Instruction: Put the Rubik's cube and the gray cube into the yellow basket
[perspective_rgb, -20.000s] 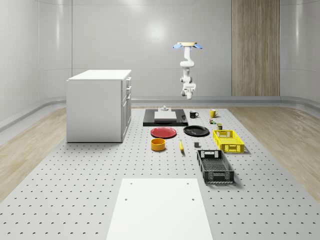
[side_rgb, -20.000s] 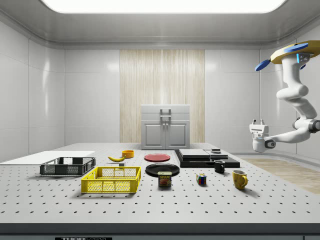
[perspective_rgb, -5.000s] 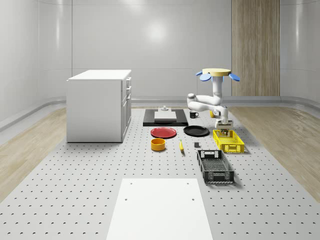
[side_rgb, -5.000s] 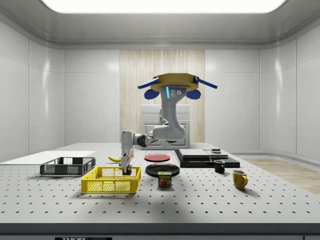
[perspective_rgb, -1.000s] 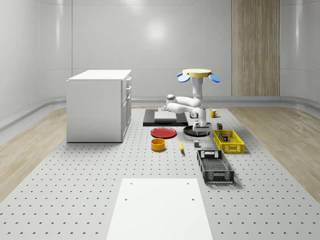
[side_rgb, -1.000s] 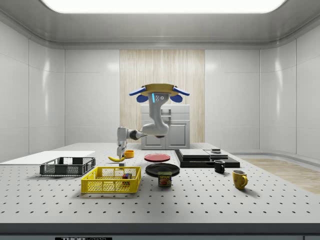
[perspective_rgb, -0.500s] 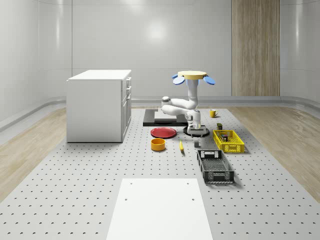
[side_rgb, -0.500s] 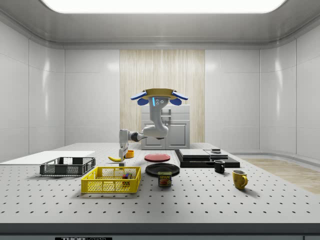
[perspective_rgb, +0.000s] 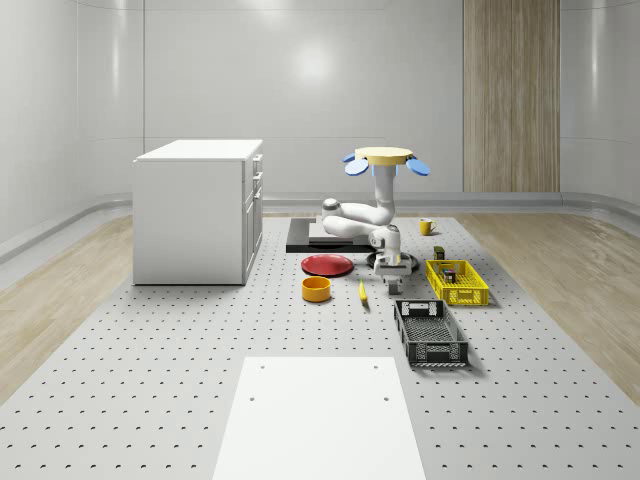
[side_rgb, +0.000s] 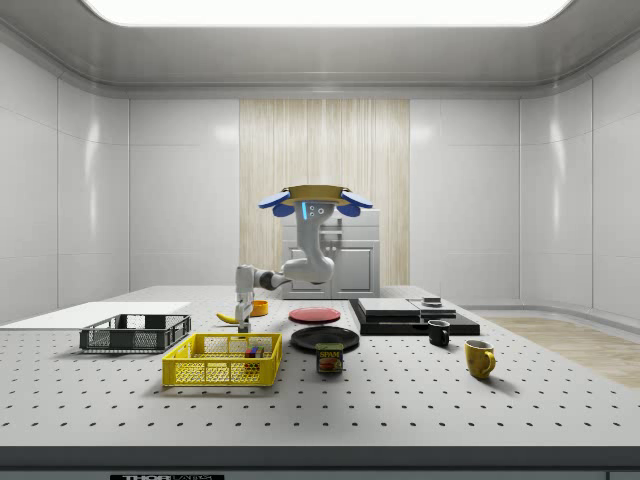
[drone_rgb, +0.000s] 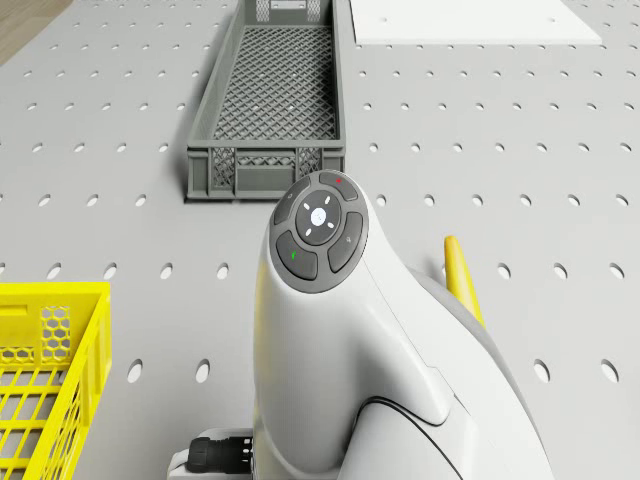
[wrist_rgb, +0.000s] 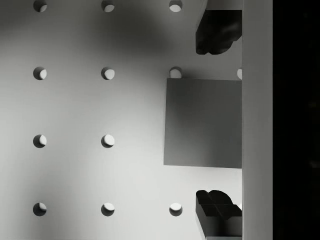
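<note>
Pegboard table (perspective_rgb: 150, 400) everywhere; going left to right in the whole-scene view, the drone (perspective_rgb: 380, 158) hovers past the banana (perspective_rgb: 362, 292), its gripper (wrist_rgb: 217, 120) spread wide straddling the gray cube (wrist_rgb: 202, 122), presumably lining up a grab; the yellow basket (perspective_rgb: 457, 282) already holds the Rubik's cube (side_rgb: 252, 352).

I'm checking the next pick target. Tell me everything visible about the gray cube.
The gray cube is a plain, matte gray block with sharp edges and an unmarked square top face. It sits flat on the perforated table, between the open gripper's two dark fingertips, which flank it without touching. The gripper hangs directly above it.
</note>
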